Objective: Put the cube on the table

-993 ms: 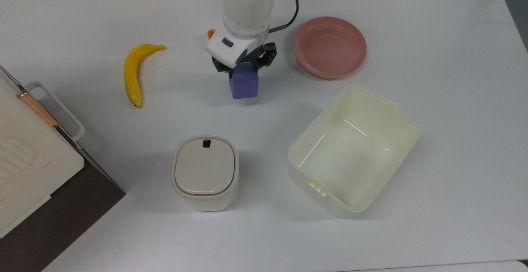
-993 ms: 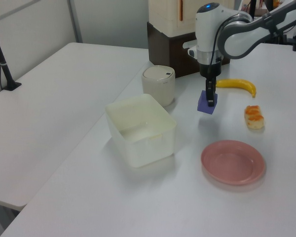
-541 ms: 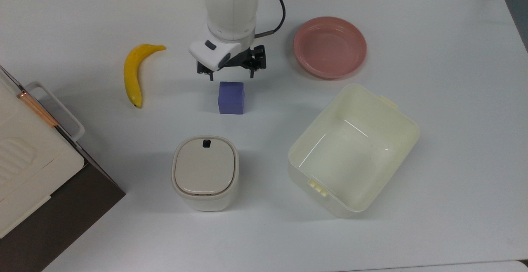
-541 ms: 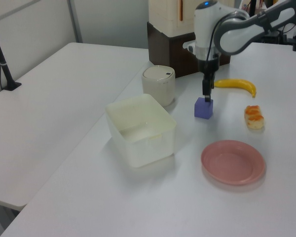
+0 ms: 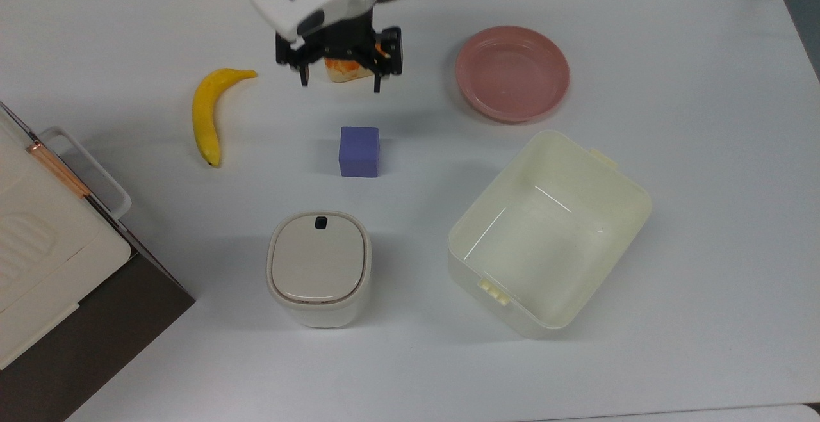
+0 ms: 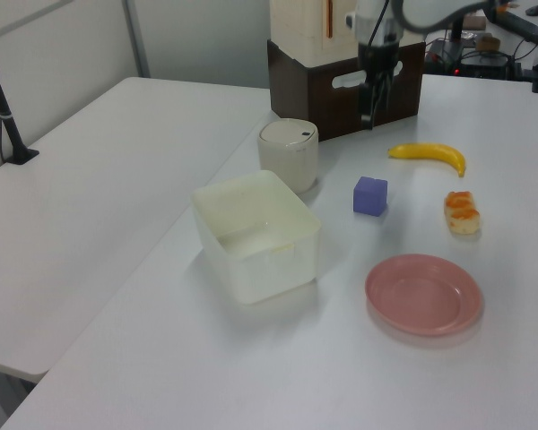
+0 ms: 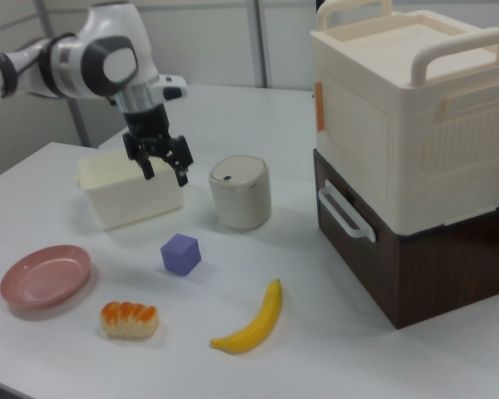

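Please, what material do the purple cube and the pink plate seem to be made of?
The cube looks like matte foam or soft plastic: flat even colour, no shine, slightly rounded edges. The pink plate looks like smooth plastic, perhaps glazed ceramic: uniform colour with a faint sheen on the rim. Neither can be told for certain.

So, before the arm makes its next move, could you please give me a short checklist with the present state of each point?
1. Cube rests flat on the table: ok.
2. Gripper is open and holds nothing: ok.
3. Gripper is raised well above the cube, not touching it: ok.
4. Cube stands apart from the banana, the pink plate, the cream bin and the small lidded can: ok.
5. Cube is outside the bin and off the plate: ok.
6. Height of the fingers above the pastry: cannot tell.
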Available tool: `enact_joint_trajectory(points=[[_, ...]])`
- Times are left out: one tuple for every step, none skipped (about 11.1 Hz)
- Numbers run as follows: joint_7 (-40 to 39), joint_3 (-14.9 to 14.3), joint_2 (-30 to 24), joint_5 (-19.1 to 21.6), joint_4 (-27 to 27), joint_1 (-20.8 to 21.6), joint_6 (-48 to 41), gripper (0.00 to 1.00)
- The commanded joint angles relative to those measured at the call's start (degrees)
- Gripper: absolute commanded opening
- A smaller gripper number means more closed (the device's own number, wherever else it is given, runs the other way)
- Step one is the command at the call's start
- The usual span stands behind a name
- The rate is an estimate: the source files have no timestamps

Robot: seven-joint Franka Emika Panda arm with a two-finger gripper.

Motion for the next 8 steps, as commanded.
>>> enact_joint_trajectory(points=[[3.48,-0.17,-7.33,0.51,-0.76,0.59,-6.13,1.0],[3.49,-0.26,-8.92,0.86,-0.32,0.42,-7.45,1.0],[3.49,-0.43,-10.06,0.96,-0.06,0.24,-9.21,1.0],[3.14,-1.3,-10.95,1.04,-0.06,0.33,-9.92,1.0],[3.13,-2.01,-11.04,1.3,-0.06,0.5,-9.93,1.0],[3.48,-2.19,-11.13,2.18,-0.06,0.33,-10.01,1.0],[3.4,-2.19,-11.39,2.53,-0.06,0.33,-10.45,1.0],[2.96,-2.19,-11.39,2.8,-0.06,0.33,-11.76,1.0]])
